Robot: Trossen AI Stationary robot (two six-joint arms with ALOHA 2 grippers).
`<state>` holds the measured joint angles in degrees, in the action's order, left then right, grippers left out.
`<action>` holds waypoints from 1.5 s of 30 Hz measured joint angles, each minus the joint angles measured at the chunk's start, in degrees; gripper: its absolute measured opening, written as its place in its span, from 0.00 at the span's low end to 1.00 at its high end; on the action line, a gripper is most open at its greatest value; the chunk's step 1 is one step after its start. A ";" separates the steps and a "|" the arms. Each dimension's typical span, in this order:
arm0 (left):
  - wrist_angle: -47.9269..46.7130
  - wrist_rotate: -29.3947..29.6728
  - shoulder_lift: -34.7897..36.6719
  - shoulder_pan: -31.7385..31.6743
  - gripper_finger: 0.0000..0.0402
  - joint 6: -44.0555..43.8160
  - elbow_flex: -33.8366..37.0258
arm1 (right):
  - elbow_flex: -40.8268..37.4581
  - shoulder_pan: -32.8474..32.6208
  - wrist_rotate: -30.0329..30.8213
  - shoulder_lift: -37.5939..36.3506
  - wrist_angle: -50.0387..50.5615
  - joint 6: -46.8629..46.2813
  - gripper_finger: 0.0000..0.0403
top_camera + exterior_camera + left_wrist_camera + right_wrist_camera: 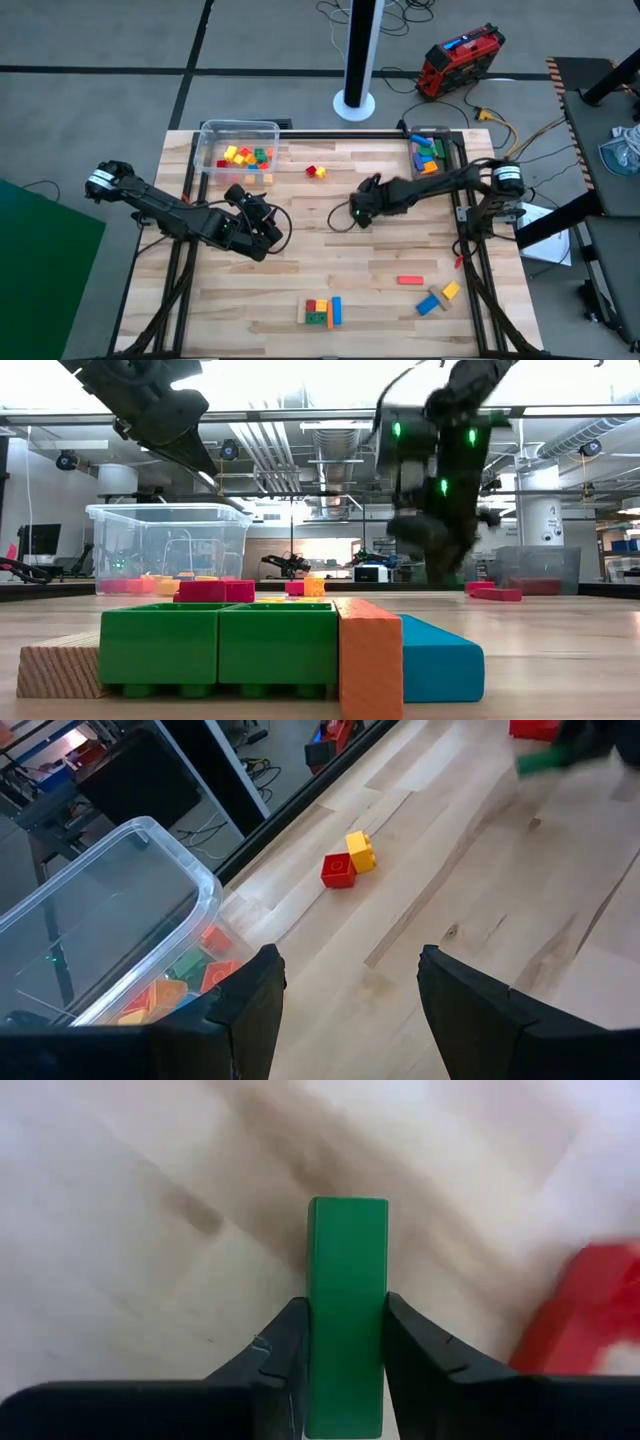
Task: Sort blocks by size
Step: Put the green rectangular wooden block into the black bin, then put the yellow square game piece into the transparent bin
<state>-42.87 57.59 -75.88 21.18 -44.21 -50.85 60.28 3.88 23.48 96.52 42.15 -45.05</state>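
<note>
Across the wooden bench (330, 240), two dark arms reaching inward from either side. At the far left corner, a clear plastic tub (238, 150) holding a heap of small blocks (247, 156) in yellow, red, orange and green. At the far right edge, a second clear bin (428, 152) with longer blue, green and orange bars inside. Near the front edge, a tight cluster of blocks (322, 311): green, orange, blue and red pieces touching one another, with a bare wooden piece (58, 665) at one end in the low view. Toward the front right, a red bar (410, 280), then a blue bar (429, 304) and a yellow piece (450, 291) lying just beside each other. Behind centre, a red cube (338, 870) and a yellow cube (360, 851) touching, on bare wood near the tub. Left end effector (345, 1005) released, fingers spread wide with nothing between them, poised above the bench near the tub. Right end effector (345, 1355) clenched on a green bar (346, 1310), gripped by its long sides, raised over the bench's middle.
</note>
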 joint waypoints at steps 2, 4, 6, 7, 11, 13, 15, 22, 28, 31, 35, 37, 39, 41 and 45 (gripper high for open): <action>0.04 0.03 0.00 0.01 0.51 0.01 0.00 | 2.47 1.56 3.59 -1.69 4.94 1.05 0.22; 0.04 0.04 0.00 0.00 0.51 0.15 0.00 | 4.55 3.61 7.86 -2.72 10.29 1.24 0.22; 0.02 0.06 0.00 -0.02 0.51 0.15 0.00 | 6.22 6.12 11.32 -3.98 16.02 0.62 0.22; 0.02 0.06 0.00 -0.01 0.51 0.15 0.00 | 6.85 7.66 13.27 -4.84 18.07 -0.47 0.22; 0.02 0.09 0.00 -0.01 0.51 0.15 0.00 | 7.06 14.47 20.62 -6.30 26.52 -5.51 0.22; 0.03 0.13 0.00 -0.02 0.51 0.15 0.00 | 6.42 18.22 21.39 -6.30 28.62 -7.10 0.22; 0.02 0.25 0.00 -0.02 0.51 0.15 0.00 | 5.03 21.73 21.73 -6.20 28.90 -7.34 0.22; 0.02 0.43 0.00 -0.01 0.51 0.15 0.05 | 1.25 27.21 20.47 -5.10 28.75 -9.01 0.44; 0.16 0.53 0.00 -0.02 0.51 0.15 0.64 | 1.90 22.77 21.50 -5.28 27.06 -8.93 0.69; 1.22 0.58 0.00 -0.02 0.51 0.13 1.31 | 2.24 19.58 21.60 -5.32 24.04 -7.62 0.76; 2.75 0.50 0.00 -0.02 0.51 0.15 1.93 | 2.24 14.65 21.22 -5.32 18.76 -5.55 0.80; 3.06 0.41 0.00 -0.02 0.51 0.15 1.97 | 2.24 11.69 21.20 -5.32 17.42 -5.11 0.81; 3.62 0.41 0.00 -0.03 0.51 0.15 1.97 | 2.22 8.59 21.14 -5.45 17.36 -5.59 0.80; 3.95 0.16 0.00 -0.03 0.51 0.22 1.97 | 2.22 4.96 21.28 -5.64 17.34 -6.97 0.78; 6.63 -2.59 0.00 -0.08 0.51 4.05 1.97 | 2.22 -2.53 23.20 -5.76 17.29 -9.76 0.75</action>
<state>-36.24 55.00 -75.88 21.11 -40.16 -48.88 62.50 1.35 46.68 90.76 59.44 -54.81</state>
